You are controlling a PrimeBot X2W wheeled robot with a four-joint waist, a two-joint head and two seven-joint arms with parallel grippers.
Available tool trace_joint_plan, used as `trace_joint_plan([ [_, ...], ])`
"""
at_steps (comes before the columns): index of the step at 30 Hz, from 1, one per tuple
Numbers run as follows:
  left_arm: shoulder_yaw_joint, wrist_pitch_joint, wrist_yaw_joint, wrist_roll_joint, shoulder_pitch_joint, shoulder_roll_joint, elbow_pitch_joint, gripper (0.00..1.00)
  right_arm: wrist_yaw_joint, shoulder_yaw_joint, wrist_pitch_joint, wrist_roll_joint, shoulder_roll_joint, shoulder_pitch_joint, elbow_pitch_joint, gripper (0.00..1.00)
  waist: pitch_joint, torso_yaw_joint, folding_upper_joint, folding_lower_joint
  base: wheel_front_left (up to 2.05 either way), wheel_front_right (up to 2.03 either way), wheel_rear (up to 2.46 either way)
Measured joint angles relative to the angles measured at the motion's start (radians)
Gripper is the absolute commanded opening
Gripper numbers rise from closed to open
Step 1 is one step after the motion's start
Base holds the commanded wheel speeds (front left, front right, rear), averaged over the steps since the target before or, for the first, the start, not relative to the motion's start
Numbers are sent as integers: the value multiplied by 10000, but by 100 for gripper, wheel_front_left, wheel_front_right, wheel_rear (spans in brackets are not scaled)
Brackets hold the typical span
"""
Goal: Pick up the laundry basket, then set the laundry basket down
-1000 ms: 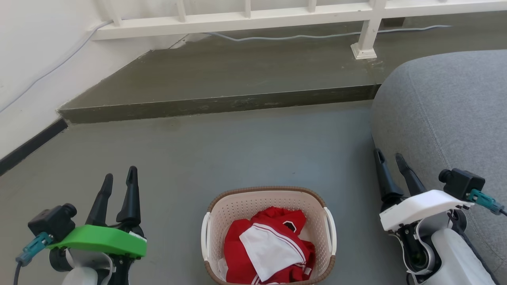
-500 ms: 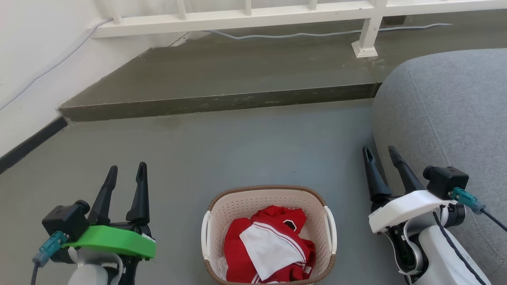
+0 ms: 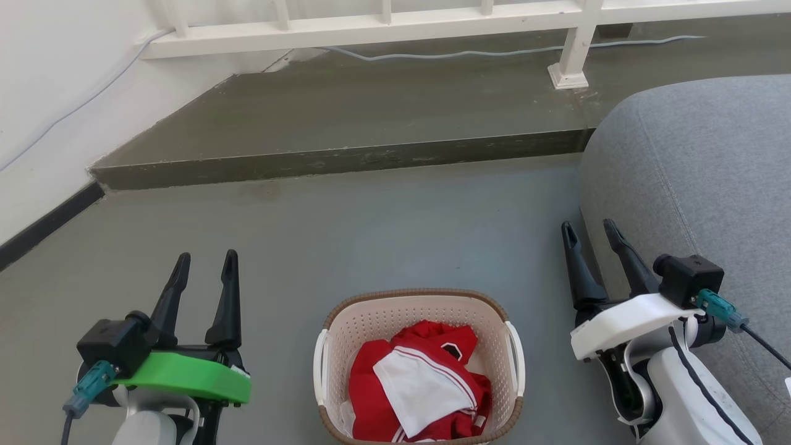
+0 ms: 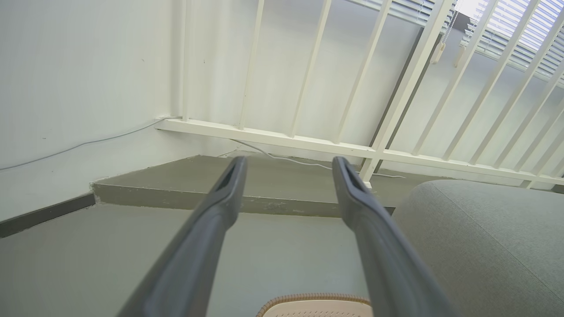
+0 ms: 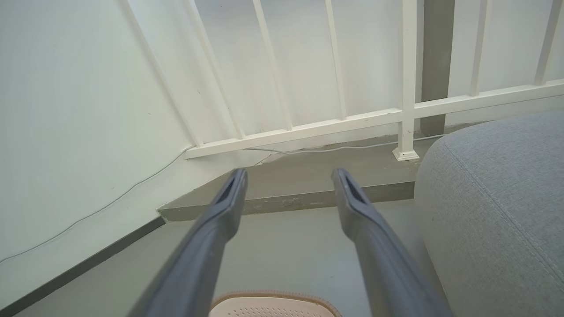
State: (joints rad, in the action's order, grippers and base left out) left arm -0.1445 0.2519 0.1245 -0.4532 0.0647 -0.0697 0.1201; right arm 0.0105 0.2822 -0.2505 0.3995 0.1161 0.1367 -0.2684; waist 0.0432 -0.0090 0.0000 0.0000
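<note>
Laundry basket (image 3: 371,324) on floor (image 3: 371,235), near rim cut off by frame; left gripper (image 3: 207,255), right gripper (image 3: 587,224): fingers (image 3: 228,290) spread, empty.

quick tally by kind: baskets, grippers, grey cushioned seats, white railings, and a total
baskets: 1, the laundry basket
grippers: 2, the left gripper and the right gripper
grey cushioned seats: 1, the grey seat
white railings: 1, the railing
total: 5
The red and white clothes in the basket are not counted, because the pieces cannot be told apart.
</note>
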Motion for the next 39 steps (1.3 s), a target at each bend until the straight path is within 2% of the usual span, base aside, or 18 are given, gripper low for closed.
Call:
trace_joint_plan([
  [24,123,0,0,84,-1,153,-46,100,-12,-213,-12,-341,-205,-1,-52,100,168,-83,0,0,0,0,0],
  [39,36,0,0,84,212,161,-2,100,-12,-560,-12,-301,-267,59,-178,100,1278,-506,0,0,0,0,0],
])
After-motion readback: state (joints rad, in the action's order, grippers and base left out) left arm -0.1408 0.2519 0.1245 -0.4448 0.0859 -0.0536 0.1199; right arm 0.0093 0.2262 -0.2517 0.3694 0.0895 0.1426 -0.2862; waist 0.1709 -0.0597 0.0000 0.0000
